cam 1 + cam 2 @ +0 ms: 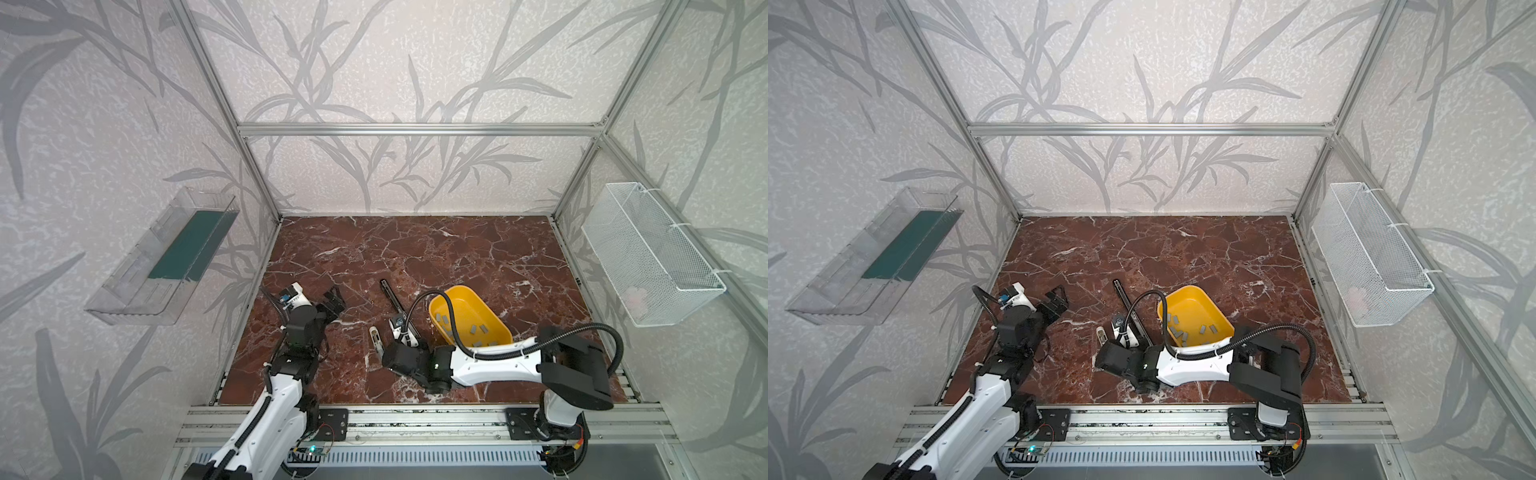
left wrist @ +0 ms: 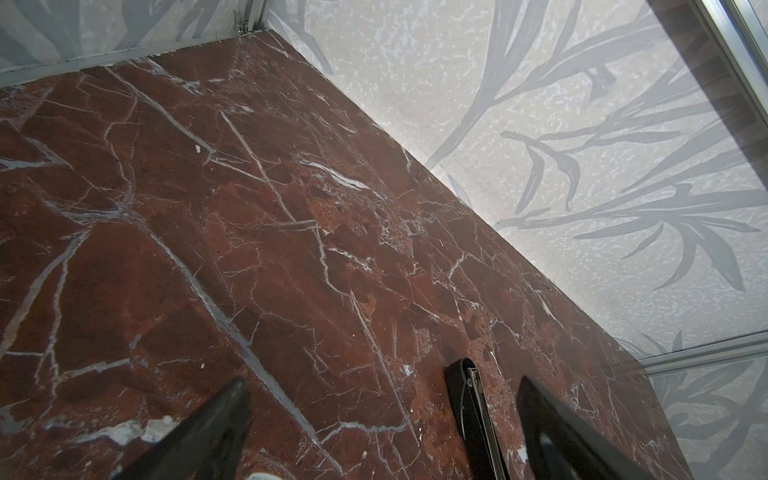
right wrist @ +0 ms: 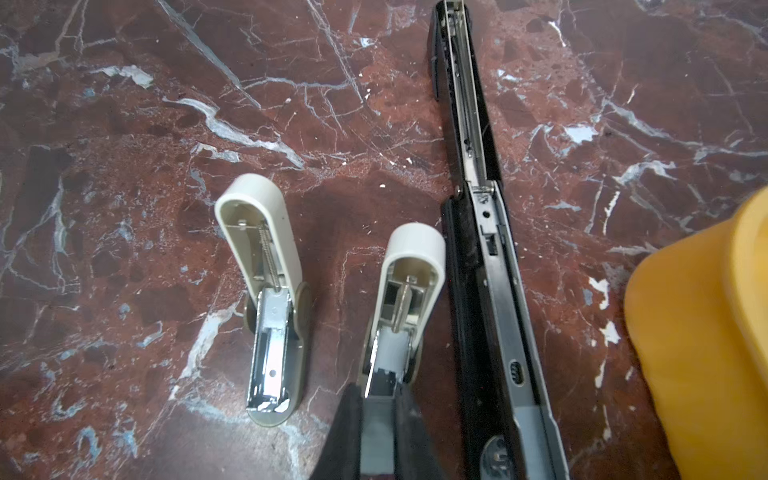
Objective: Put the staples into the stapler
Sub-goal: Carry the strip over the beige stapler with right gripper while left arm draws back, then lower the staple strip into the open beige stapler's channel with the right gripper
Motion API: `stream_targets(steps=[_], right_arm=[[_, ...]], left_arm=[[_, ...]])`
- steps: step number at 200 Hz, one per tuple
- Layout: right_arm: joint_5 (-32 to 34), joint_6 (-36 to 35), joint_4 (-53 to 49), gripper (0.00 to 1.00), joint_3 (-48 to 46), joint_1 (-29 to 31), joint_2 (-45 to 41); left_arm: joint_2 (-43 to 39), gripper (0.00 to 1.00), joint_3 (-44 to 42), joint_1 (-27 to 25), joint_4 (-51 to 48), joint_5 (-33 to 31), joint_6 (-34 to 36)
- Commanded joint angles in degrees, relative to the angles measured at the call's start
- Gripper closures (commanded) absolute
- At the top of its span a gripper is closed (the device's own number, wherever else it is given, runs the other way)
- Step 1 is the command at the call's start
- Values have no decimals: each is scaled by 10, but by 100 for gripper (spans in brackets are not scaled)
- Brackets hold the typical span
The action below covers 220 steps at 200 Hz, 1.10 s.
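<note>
left end effector (image 1: 334, 301): wide open, holding nothing | right end effector (image 3: 376, 392): clenched on gray staples (image 3: 376, 432), touching open cream stapler (image 3: 409, 270), beside long black stapler (image 3: 486, 266)

Soft, even light falls from overhead in both top views, so shadows on the marble surface (image 1: 415, 257) are faint and nothing glares, though the wide lens splays the frame posts (image 1: 216, 83) toward the upper corners. Close to my wrist cameras, my left fingers (image 2: 208, 436) and the yellow tub (image 3: 706, 332) blur out of focus, while the surface beyond them is fairly sharp.
</note>
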Motion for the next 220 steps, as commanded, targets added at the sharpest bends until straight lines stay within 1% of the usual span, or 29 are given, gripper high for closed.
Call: stream_targets(steps=[1,28,108,163,220], right_arm=[[-4,11,0,92,13,4,17],[-5,17,-18,92,26,4,30],[3,30,-21,92,30,4,41],[15,26,-38,93,39,4,44],[13,26,-50,93,49,4,54]], left_arm=[[-4,1,16,3,11,-5,4],[-5,1,16,3,12,-4,5],[0,1,16,3,15,0,2],[-2,1,16,3,14,1,1],[-5,1,17,3,13,3,0]])
